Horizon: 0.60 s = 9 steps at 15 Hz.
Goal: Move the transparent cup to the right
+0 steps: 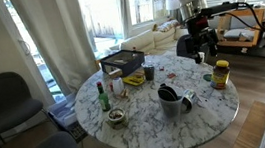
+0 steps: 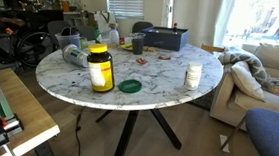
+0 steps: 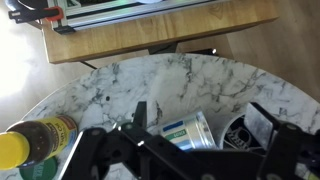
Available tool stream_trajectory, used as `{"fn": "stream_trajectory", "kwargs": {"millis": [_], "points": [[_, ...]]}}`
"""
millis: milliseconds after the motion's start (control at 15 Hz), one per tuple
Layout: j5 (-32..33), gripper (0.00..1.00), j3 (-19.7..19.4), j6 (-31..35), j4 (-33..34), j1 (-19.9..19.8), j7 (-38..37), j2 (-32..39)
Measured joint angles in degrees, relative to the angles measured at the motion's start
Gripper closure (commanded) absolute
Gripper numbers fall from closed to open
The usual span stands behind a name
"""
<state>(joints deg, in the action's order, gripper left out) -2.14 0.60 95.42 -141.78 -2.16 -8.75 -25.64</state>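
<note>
The gripper (image 3: 197,118) filled the bottom of my wrist view. Its dark fingers (image 3: 140,122) were spread wide and held nothing. I had it hanging above the table (image 3: 180,85), not down on it, with the jaws off to the bench side of the silver can (image 3: 188,131). I judged that a straight descent would come down on the bench side of it.

The can sat inboard of the table edge that faces the wooden bench (image 3: 160,25). A cup (image 3: 240,137) was just beside it. I could not tell whether the two touched, but the cup stood upright. That close cup was my worry, since one finger would have to come down in the narrow space between them. The yellow-lidded jar (image 3: 35,140) stood well apart on the can's other side, near the same edge.

By my count there was one transparent cup, one silver can and one jar. In an exterior view I also counted one green lid (image 2: 130,85) next to the jar, one white tub (image 2: 193,76) toward the edge near the sofa, and one dark box (image 2: 165,37) at the far edge. The small clutter around the box was too small to count.
</note>
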Motion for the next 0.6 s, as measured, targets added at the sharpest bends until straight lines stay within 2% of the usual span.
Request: {"fn": "stream_trajectory", "kwargs": {"millis": [267, 600], "points": [[-0.33, 0.0, 0.01, 0.72, -0.71, -0.05, -0.27, -1.24], [-0.85, 0.0, 2.25, 13.22, -6.94, 1.61, -0.31, -1.2]]}}
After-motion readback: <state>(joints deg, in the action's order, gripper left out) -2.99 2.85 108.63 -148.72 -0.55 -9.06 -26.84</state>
